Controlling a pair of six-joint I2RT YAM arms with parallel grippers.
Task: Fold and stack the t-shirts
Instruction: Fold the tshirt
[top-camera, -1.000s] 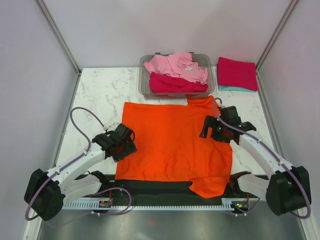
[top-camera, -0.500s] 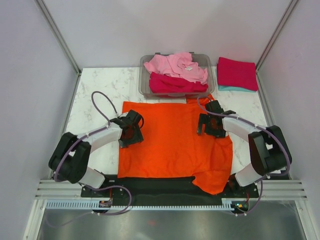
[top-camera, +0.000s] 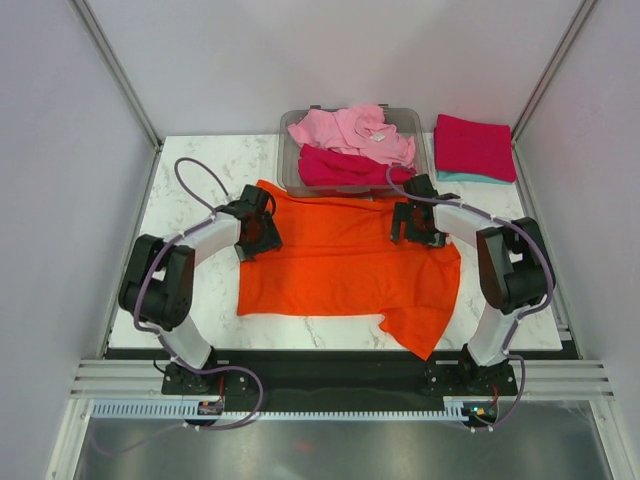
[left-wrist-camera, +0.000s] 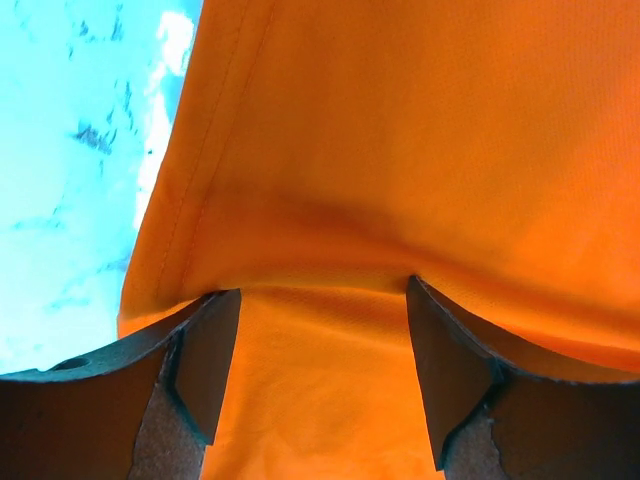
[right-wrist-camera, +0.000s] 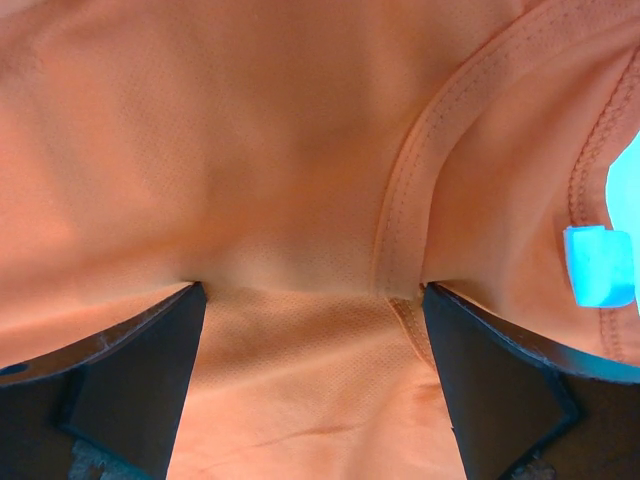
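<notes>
Bin (top-camera: 289, 168) just beyond both, left end effector (left-wrist-camera: 322, 296) and right end effector (right-wrist-camera: 310, 290) spread apart on orange t-shirt (top-camera: 345, 272), lying crosswise (collar by the right one).

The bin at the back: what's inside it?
A crumpled pink shirt lies on top of a crimson shirt, and both are heaped above the rim of the bin. Anything beneath those two is covered, so I cannot tell whether more shirts are in there.

Your left gripper (top-camera: 261, 224) reaching to centre-left of the frame, your right gripper (top-camera: 413, 222) to centre-right, both jaws spread apart
</notes>
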